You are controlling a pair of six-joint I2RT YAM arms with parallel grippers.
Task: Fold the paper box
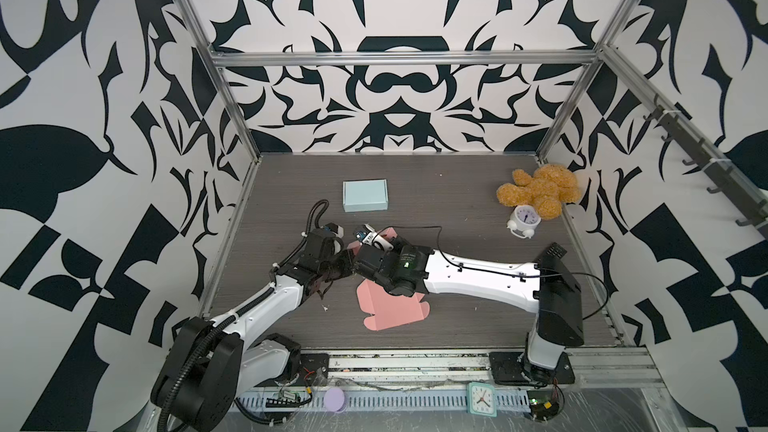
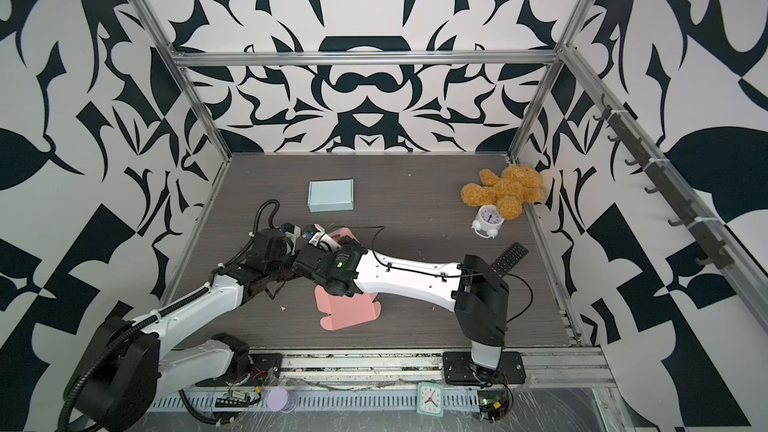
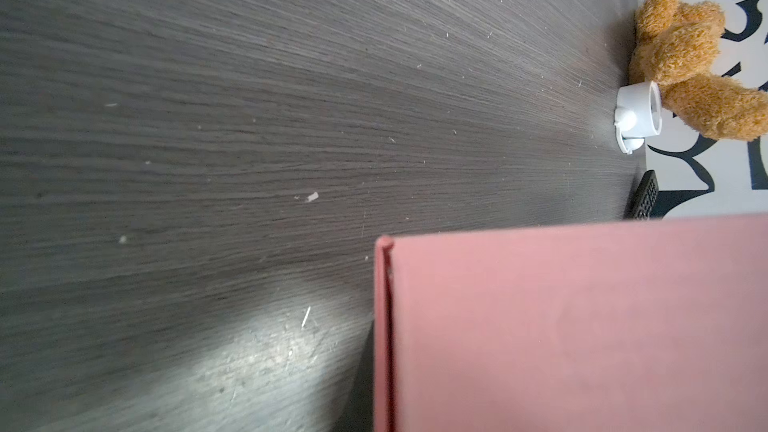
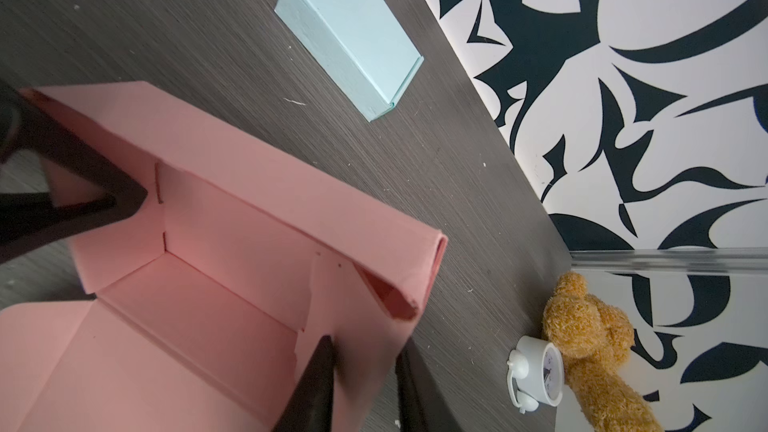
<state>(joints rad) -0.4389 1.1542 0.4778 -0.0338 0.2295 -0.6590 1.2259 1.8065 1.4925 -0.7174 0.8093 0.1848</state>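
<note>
The pink paper box lies half folded near the table's front middle, with its walls partly raised and its lid flap flat towards the front. The right wrist view looks into its open inside. My right gripper straddles the box's doubled end wall, one black finger inside and one outside, still part open. My left gripper pinches the opposite end wall with its tips together. In the left wrist view only the pink outer wall shows and the jaws are hidden. In both top views the two wrists meet over the box.
A folded light blue box sits behind the pink one. A tan teddy bear, a white alarm clock and a black remote are at the right wall. A turquoise clock and a purple disc rest on the front rail.
</note>
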